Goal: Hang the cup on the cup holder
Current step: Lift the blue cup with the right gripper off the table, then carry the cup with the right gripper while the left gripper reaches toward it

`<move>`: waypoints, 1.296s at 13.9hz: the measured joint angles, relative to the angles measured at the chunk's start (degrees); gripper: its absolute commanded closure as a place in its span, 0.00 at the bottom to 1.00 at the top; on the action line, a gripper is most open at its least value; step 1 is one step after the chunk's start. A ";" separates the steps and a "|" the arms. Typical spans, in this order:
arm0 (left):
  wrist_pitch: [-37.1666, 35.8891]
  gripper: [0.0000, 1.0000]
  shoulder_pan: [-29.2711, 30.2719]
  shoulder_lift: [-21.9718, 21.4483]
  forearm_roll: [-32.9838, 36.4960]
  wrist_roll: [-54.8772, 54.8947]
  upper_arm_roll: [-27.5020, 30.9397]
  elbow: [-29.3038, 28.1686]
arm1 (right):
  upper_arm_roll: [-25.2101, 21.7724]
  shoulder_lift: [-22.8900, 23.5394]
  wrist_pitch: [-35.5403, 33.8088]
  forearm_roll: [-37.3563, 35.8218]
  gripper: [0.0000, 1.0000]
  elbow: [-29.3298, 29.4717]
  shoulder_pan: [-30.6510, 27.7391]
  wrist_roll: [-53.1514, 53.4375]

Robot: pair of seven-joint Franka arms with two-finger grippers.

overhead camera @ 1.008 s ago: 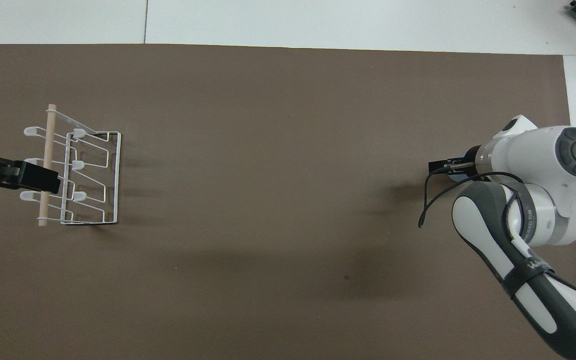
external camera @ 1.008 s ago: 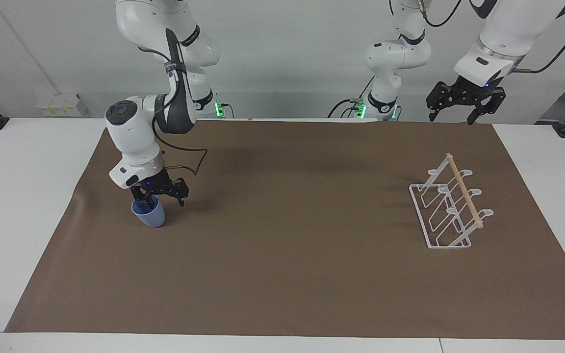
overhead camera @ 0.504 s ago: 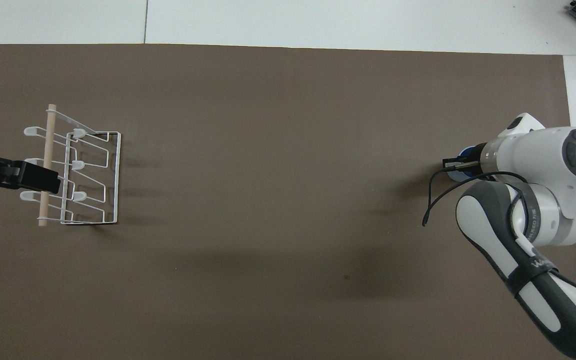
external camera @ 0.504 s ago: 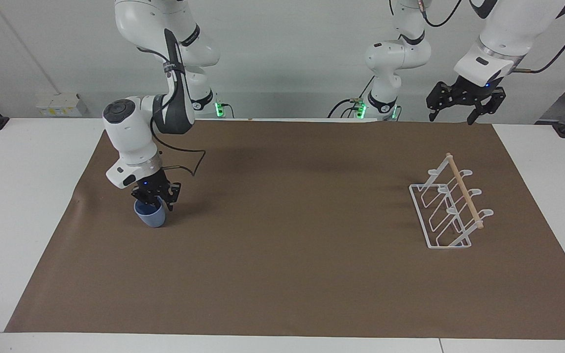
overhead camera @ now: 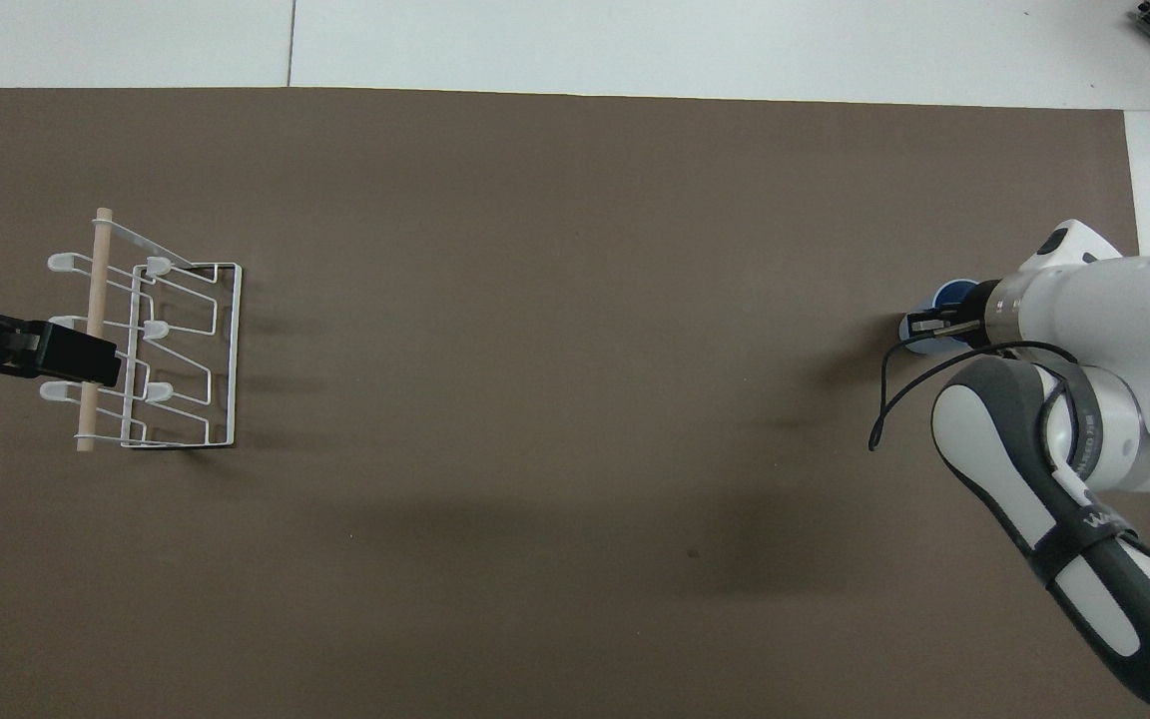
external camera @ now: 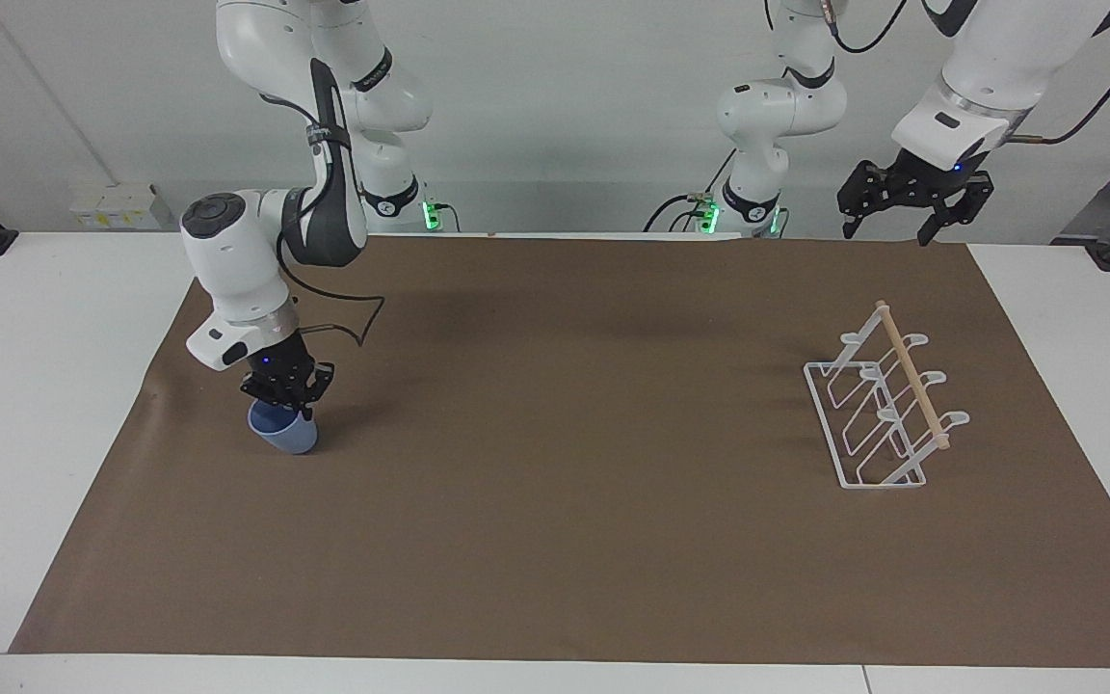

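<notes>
At right arm's end: right end effector clenched on cup rim; left end effector released, waiting.

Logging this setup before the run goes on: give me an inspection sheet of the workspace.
Surface: brown mat over a white table.
Job's things: blue cup on the mat at the right arm's end, tilted; white wire cup holder with wooden bar at the left arm's end, no cup on it.
Clutter: nothing seen.
Grippers: right gripper shut on the cup's rim; left gripper open, waiting in the air near the mat's edge by the robots.
Cables: black cable looping off the right arm's wrist; more at the arm bases.
Surroundings: plain pale wall, a small box against it.
</notes>
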 measured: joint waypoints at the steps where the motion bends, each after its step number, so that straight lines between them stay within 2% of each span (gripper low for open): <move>1: 0.00 0.00 0.00 0.00 0.00 0.00 0.00 0.00 | 0.04 0.01 0.00 0.00 1.00 0.06 0.01 -0.03; 4: 0.00 0.00 0.00 0.00 0.00 0.00 0.00 0.00 | 0.30 0.04 -1.96 0.00 1.00 1.95 0.45 -0.04; 8: -0.01 0.00 0.00 0.00 0.00 0.00 0.00 0.00 | 2.22 -0.99 -14.56 0.13 1.00 12.36 1.18 -0.04; 12: -0.01 0.00 0.00 0.00 0.00 0.00 0.00 0.00 | 4.57 -6.36 -24.48 3.99 1.00 20.39 1.96 -0.04; 15: -0.01 0.00 0.00 0.00 0.00 0.00 0.00 0.00 | 5.44 -9.57 -27.38 11.86 1.00 21.83 2.10 -0.04; 18: -0.04 0.00 0.00 0.00 0.00 0.04 0.01 0.00 | 5.80 -9.17 -27.24 13.71 1.00 21.81 5.34 0.36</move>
